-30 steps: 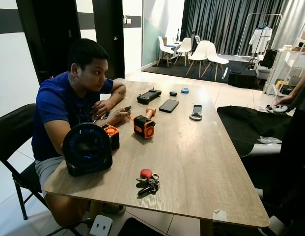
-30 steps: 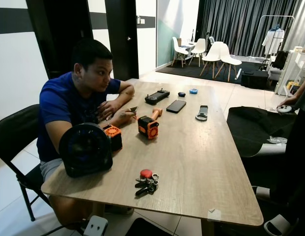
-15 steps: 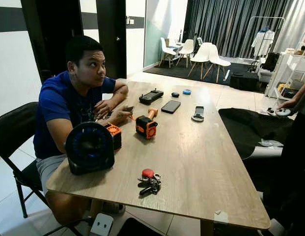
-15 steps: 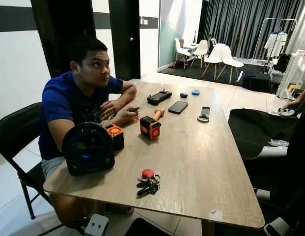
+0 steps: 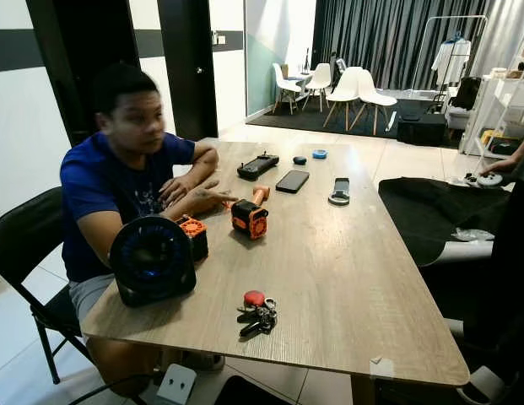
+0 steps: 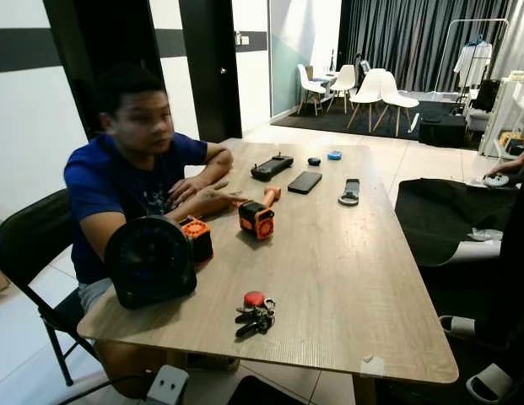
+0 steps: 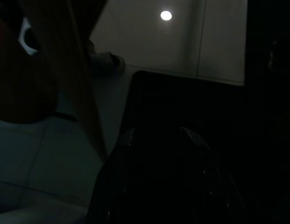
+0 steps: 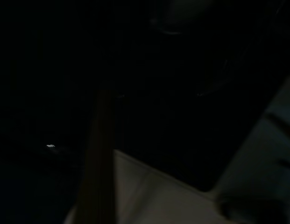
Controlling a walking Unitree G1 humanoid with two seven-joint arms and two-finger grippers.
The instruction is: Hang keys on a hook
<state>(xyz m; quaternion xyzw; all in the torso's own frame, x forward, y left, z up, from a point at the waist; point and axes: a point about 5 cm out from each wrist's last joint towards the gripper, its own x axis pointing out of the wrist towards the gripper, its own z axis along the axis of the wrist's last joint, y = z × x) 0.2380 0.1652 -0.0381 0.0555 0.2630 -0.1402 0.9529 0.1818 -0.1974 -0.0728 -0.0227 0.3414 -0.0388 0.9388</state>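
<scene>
- The keys [image 5: 256,315] lie flat on the table [image 5: 346,278], near its front edge, with a red fob on the bunch; nothing is touching them.
- We judge the task barely begun: the keys are not yet picked up, and we see no hook anywhere in the room before us.
- Our left gripper [image 7: 156,140] hangs low beside a table leg, over the tiled floor. Its two fingers stand a little apart with nothing between them.
- Our right arm is moving in the dark; we cannot tell how its fingers stand.
- A person [image 5: 110,181] in a blue shirt sits at the left side of the table, hands resting on it beside an orange tool [image 5: 247,216].
- A black fan [image 5: 152,260] stands between that person and the keys, close to the bunch but apart from it.
- Further back lie a phone [image 5: 290,180], a controller [image 5: 256,165] and other small items, well apart from the keys.
- What is left, as we judge it: reach over the front edge, close on the bunch, lift it, find a hook and hang it there.
- The bunch lies loose and flat, so the pickup may need a grip on the ring or fob.
</scene>
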